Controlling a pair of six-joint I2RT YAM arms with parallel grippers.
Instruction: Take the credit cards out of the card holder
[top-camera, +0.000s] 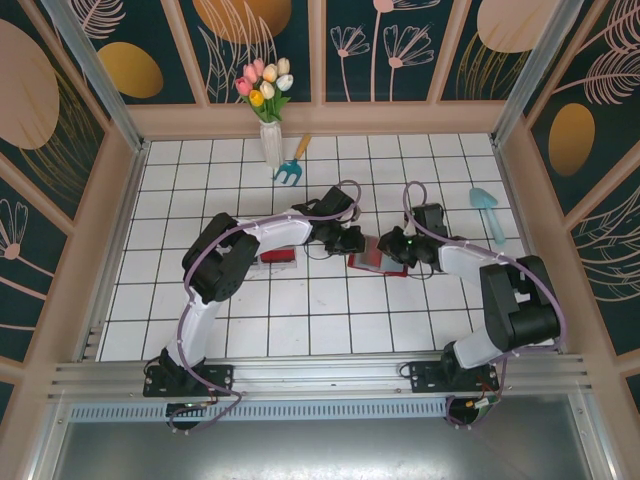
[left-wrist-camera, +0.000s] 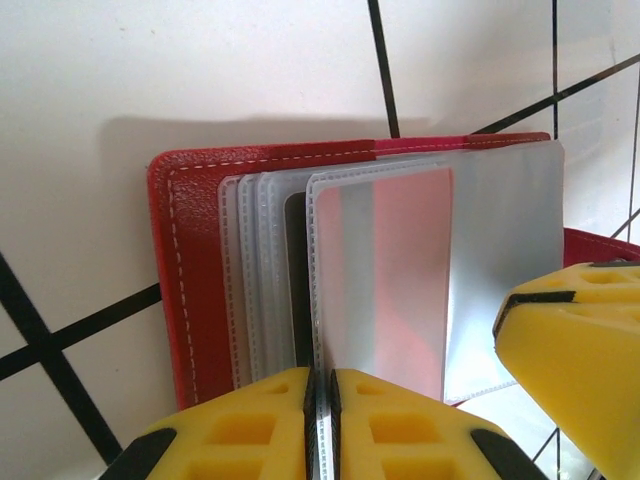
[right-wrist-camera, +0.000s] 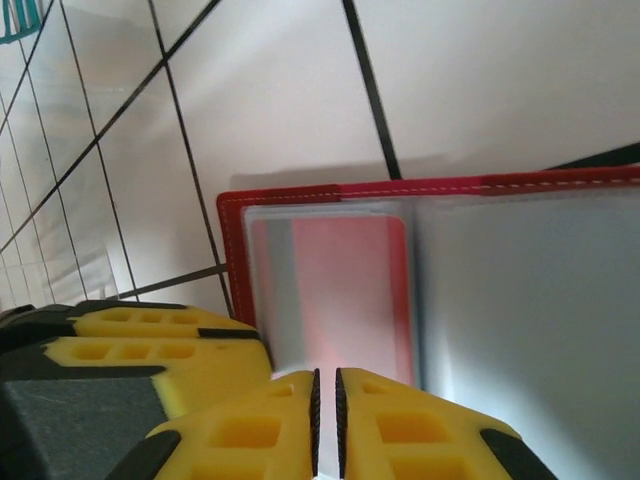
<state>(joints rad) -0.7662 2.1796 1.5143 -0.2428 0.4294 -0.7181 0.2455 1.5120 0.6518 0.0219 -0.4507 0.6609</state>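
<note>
The red card holder (top-camera: 366, 263) lies open on the white tiles at mid table, between the two grippers. In the left wrist view its red cover (left-wrist-camera: 190, 260) carries several clear sleeves fanned upright. My left gripper (left-wrist-camera: 322, 425) is shut on the stitched edge of the front sleeve, which holds a red-and-silver credit card (left-wrist-camera: 390, 270). The right gripper's yellow finger (left-wrist-camera: 575, 340) shows beside it. In the right wrist view my right gripper (right-wrist-camera: 325, 425) is slightly open at the lower end of that credit card's sleeve. In the top view the left gripper (top-camera: 350, 240) and right gripper (top-camera: 392, 246) almost touch.
A vase of tulips (top-camera: 270, 112) and a small blue rake (top-camera: 290, 166) stand at the back. A teal trowel (top-camera: 487, 212) lies at the right. A flat red item (top-camera: 277, 256) sits under the left arm. Wooden walls enclose the tiled floor.
</note>
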